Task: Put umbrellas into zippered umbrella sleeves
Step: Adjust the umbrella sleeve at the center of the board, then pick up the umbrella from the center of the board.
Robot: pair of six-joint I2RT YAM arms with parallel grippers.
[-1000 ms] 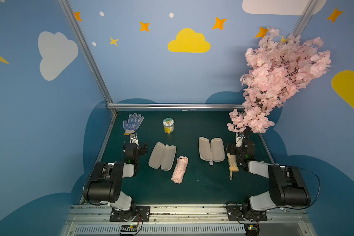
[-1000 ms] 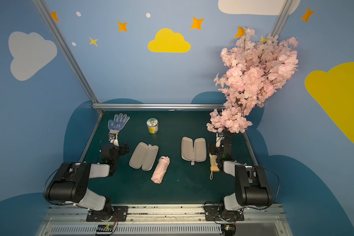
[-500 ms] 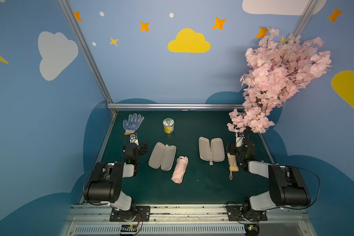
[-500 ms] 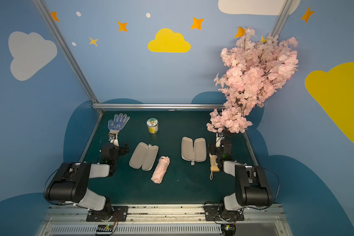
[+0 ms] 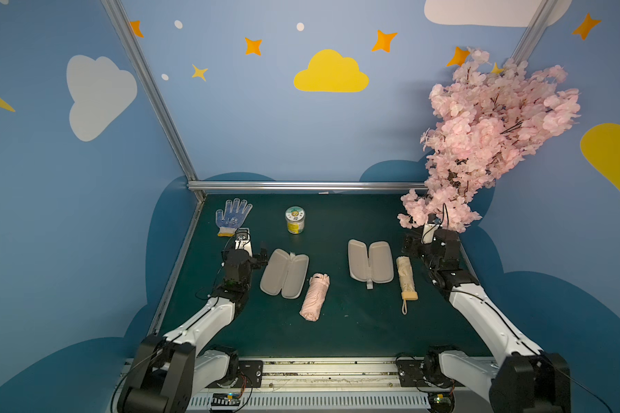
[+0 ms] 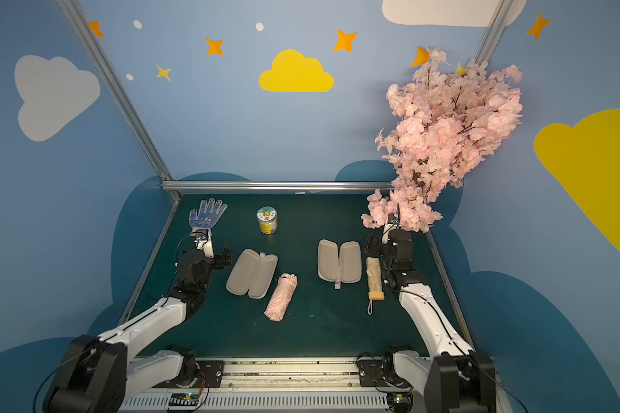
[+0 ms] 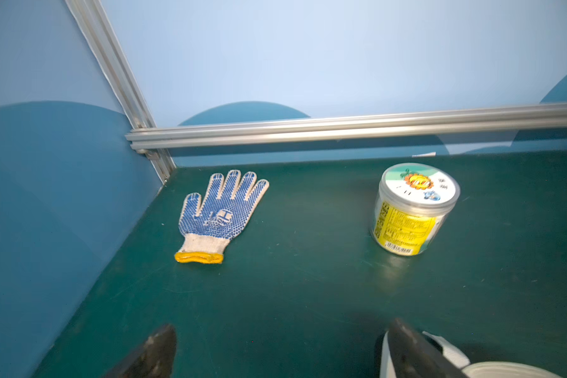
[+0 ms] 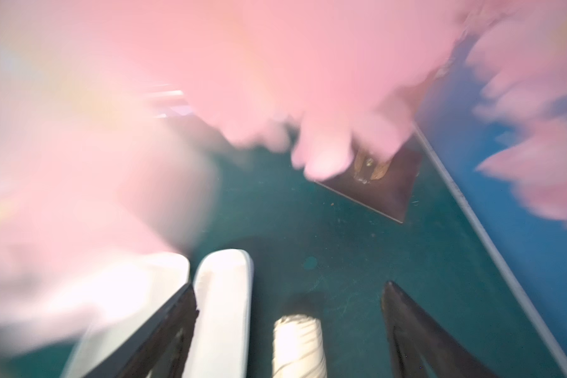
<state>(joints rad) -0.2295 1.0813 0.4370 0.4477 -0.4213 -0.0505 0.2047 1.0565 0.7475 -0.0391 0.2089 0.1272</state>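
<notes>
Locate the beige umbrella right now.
In both top views the beige umbrella lies flat on the table, right side, just right of the right-hand open sleeve, its far end near the open right gripper.

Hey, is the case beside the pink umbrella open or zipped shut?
Open. The case lies spread flat, both pale lined halves facing up and empty; the pink umbrella lies beside it, not inside.

i see a blue-dotted glove [image 7: 220,212] lying flat near my mat's [image 5: 337,221] far corner, a yellow-labelled jar [image 7: 413,209] upright well apart; pink blossom branch [image 5: 487,143], perhaps on a dark plate [image 8: 380,189].
</notes>
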